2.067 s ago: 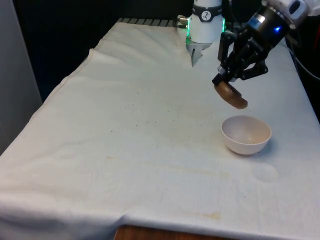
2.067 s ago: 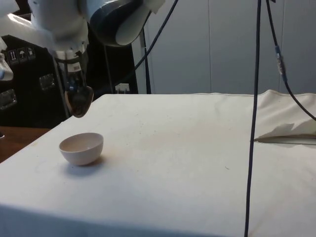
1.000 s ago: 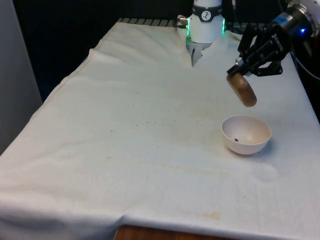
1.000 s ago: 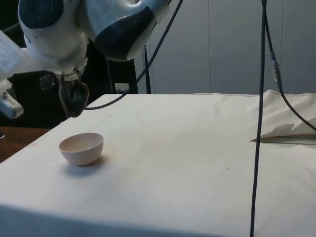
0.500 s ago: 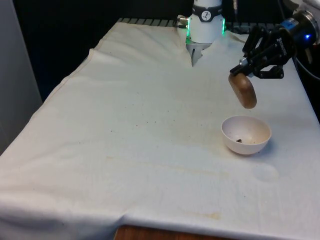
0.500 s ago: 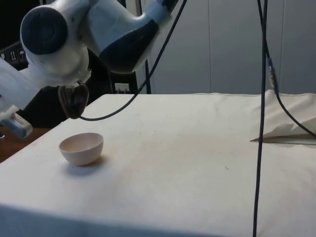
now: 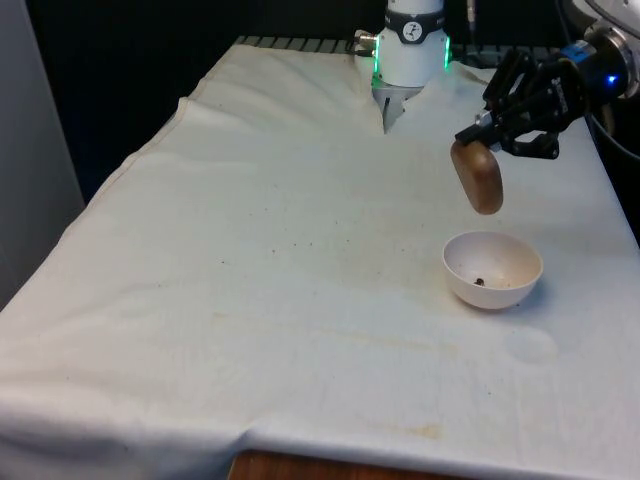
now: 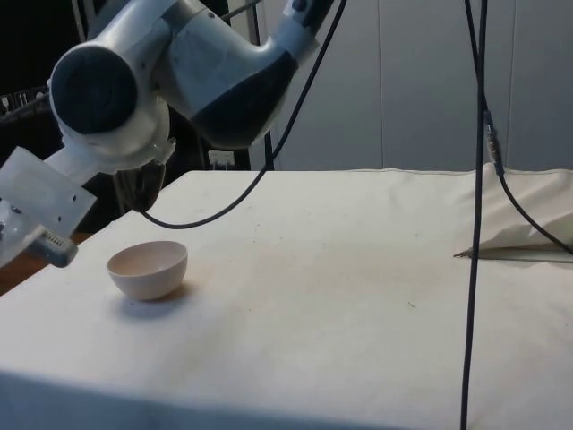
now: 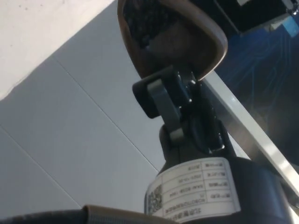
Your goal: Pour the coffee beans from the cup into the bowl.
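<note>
Gripper [image 7: 478, 137] sits in the upper right of the front view, arm reaching in from the right edge. Its jaws are closed on the rim of the brown cup [image 7: 477, 177], which hangs below them, tipped well over, above the desk. In the wrist view the cup [image 9: 170, 35] is seen from its open side, one finger [image 9: 161, 95] pressed against the rim; dark contents show inside near the upper wall.

The white bowl [image 7: 493, 268] stands upright on the desk [image 7: 280, 260] in the right half of the front view, below the cup and slightly to its right. Cup and bowl are apart, not touching. A few dark coffee beans [image 7: 480, 281] lie on the bowl's floor.

In the side view the bowl [image 8: 148, 269] is at left of frame, with the cup [image 8: 139, 186] above it, partly behind the white arm. The white cloth covering the desk carries faint stains and small dark specks near the middle of the front view.
</note>
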Controlling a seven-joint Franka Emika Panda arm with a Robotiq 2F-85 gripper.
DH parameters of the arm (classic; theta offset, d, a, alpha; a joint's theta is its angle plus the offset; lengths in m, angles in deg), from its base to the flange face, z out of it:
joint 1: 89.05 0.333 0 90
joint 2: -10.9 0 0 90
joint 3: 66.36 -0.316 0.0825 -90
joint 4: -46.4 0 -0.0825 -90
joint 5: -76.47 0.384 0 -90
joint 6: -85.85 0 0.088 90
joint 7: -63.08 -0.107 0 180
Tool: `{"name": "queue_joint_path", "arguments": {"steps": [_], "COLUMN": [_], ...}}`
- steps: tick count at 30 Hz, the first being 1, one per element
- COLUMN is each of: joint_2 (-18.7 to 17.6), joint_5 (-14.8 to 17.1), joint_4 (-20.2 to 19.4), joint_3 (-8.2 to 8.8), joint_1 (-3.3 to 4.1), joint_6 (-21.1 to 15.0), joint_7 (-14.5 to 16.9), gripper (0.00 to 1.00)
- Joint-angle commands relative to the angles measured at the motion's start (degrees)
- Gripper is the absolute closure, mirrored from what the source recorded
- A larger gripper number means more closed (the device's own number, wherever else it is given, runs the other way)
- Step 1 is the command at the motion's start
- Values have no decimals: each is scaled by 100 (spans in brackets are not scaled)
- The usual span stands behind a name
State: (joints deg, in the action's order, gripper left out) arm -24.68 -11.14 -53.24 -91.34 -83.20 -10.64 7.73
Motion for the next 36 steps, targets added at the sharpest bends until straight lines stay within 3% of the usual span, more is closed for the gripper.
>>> {"name": "queue_joint_path", "arguments": {"steps": [1, 6, 7, 8, 14, 16, 17, 22, 23, 25, 32, 33, 34, 36], "joint_2": [-17, -69, -52, -80, -138, -138, -160, -201, -183, -229, -315, -281, -315, -361], "joint_5": [-46, -189, -189, -223, -441, -476, -533, -688, -670, -785, -1026, -991, -1026, -1112], "joint_4": [6, 11, -6, 17, 11, -6, 11, 17, -6, 17, 34, -6, 34, 57], "joint_3": [17, -6, -29, -17, -80, -109, -92, -115, -138, -132, -212, -223, -212, -269], "joint_1": [34, 63, 23, 63, 63, 29, 57, 63, 29, 74, 103, 52, 103, 126], "joint_6": [52, 206, 183, 241, 476, 487, 567, 705, 665, 808, 1094, 1014, 1094, 1226], "joint_7": [-17, -23, -23, -23, -29, -29, -23, -17, -29, -11, 23, -23, 23, 63], "gripper": [100, 100, 100, 100, 100, 100, 100, 100, 100, 100, 100, 100, 100, 100]}}
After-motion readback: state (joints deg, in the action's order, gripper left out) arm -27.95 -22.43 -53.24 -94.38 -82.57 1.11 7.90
